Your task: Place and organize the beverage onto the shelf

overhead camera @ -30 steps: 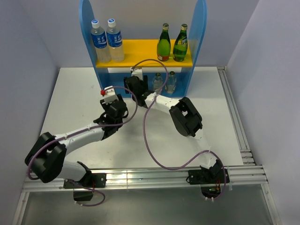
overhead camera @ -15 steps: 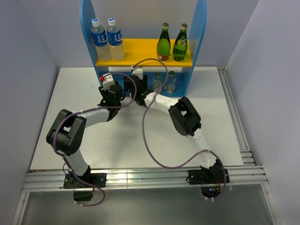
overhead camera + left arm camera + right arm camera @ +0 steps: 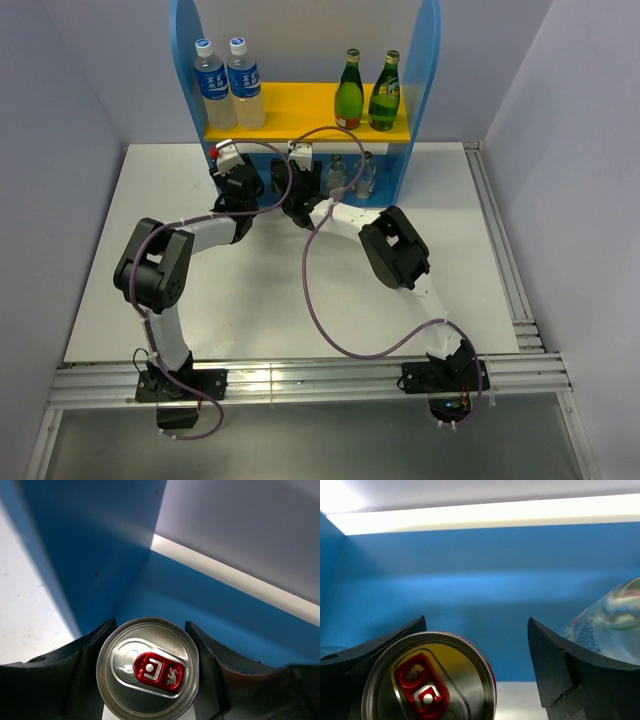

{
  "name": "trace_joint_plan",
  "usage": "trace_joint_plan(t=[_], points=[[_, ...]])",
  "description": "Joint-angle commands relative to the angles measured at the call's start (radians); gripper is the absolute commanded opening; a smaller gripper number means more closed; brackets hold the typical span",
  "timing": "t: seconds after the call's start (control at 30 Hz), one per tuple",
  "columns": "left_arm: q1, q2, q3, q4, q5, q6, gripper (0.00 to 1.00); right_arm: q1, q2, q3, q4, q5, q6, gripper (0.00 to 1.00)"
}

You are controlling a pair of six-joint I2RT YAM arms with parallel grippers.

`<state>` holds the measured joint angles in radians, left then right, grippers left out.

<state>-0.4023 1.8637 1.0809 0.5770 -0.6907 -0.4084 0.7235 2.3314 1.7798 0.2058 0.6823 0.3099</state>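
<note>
**Both arms are working at the shelf's lower bay, a can at each gripper**

The left gripper [image 3: 150,625] is clamping the first can [image 3: 147,667]. Both dark fingers [image 3: 92,647] are pressing on its sides, with the red tab facing up at the wrist camera. The can is sitting close to the bay's left corner, where the blue side panel [image 3: 75,555] is meeting the back wall [image 3: 210,610].

The right gripper [image 3: 476,620] is standing with its jaws wide apart. The second can [image 3: 427,680] is lying against one finger [image 3: 380,647], and a clear gap is showing between it and the other finger [image 3: 555,670], so nothing is gripped there. Just beyond that finger, a small clear bottle [image 3: 612,622] is peeking in.

From above, the shelf [image 3: 420,60] is standing at the worktop's [image 3: 150,250] far edge, and both arms are stretching toward its lower bay. The two small clear bottles [image 3: 337,175] [image 3: 365,175] are standing side by side at the bay's right end. On the yellow board [image 3: 300,105], the two green bottles [image 3: 348,95] [image 3: 384,95] are standing upright at the right end, and two tall blue-labelled bottles [image 3: 212,85] [image 3: 244,85] are standing at the left end.
</note>
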Motion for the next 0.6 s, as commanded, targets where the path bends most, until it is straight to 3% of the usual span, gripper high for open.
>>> trace_joint_plan(t=[0.0,0.1,0.13,0.17,0.2,0.23,0.3,0.33,0.4,0.43,0.57], points=[[0.011,0.038,0.082,0.129,0.026,0.006,0.00,-0.065,-0.047,0.072,0.299,0.131,0.044,0.00],[0.014,0.084,0.120,0.121,0.025,0.005,0.00,-0.067,-0.034,0.096,0.291,0.137,0.031,0.39],[0.017,0.095,0.128,0.118,0.033,0.005,0.00,-0.065,-0.032,0.099,0.303,0.140,0.025,0.70],[0.019,0.116,0.143,0.118,0.031,0.005,0.03,-0.065,-0.029,0.102,0.307,0.143,0.024,0.78],[0.022,0.124,0.149,0.116,0.030,0.005,0.06,-0.065,-0.021,0.116,0.300,0.140,0.026,0.83],[0.022,0.141,0.157,0.119,0.033,0.008,0.15,-0.067,-0.015,0.127,0.294,0.141,0.021,0.89],[0.025,0.153,0.162,0.127,0.033,0.014,0.20,-0.067,-0.004,0.147,0.287,0.138,0.020,0.95],[0.026,0.167,0.172,0.129,0.034,0.019,0.38,-0.067,-0.003,0.151,0.284,0.135,0.021,0.97],[0.029,0.183,0.188,0.118,0.042,0.023,0.59,-0.067,0.003,0.161,0.280,0.126,0.018,1.00],[0.030,0.193,0.200,0.107,0.039,0.023,0.74,-0.065,0.005,0.164,0.279,0.122,0.012,1.00],[0.030,0.206,0.209,0.103,0.040,0.029,0.94,-0.065,-0.001,0.155,0.287,0.103,0.008,1.00]])
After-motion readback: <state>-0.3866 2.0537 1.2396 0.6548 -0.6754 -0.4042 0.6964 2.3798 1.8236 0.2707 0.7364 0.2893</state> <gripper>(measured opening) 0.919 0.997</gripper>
